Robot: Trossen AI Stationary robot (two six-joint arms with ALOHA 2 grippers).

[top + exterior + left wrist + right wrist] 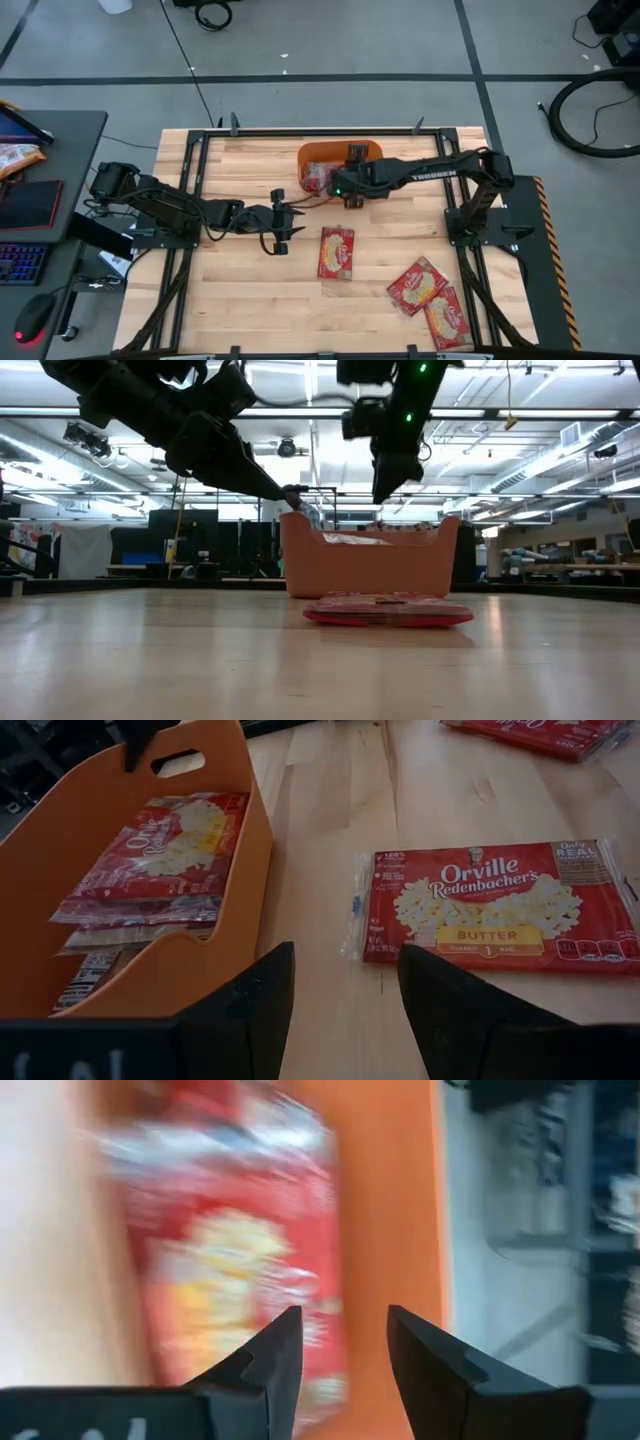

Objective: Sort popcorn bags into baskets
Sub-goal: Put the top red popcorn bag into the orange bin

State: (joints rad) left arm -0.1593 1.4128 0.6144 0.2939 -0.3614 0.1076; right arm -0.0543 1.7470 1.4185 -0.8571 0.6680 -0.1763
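Bags are partly sorted, so look at the orange basket (pixel 340 155) first. From above, you see it at the far middle of the table (pixel 250 310), with red packets already inside. The right gripper (pixel 352 196) hangs at the basket's near edge. The left gripper (pixel 285 228) waits a bit nearer you and to the left of the basket. One popcorn bag (pixel 336 252) lies flat in front of the basket, and two more (pixel 417 284) (pixel 447 323) lie farther off to the right.

From table height, you see that loose bag (pixel 388 610) lying in front of the basket (pixel 370 565).

Past the left arm's fingers (pixel 255 1005), which are spread with nothing between them, you see a stack of bags (pixel 150 855) in the basket and the loose bag (pixel 495 905) just beside it.

Past the right arm's fingers (pixel 275 1355), spread and empty, a red bag (pixel 230 1250) lies below in the basket.

You still have three bags to move, I think.
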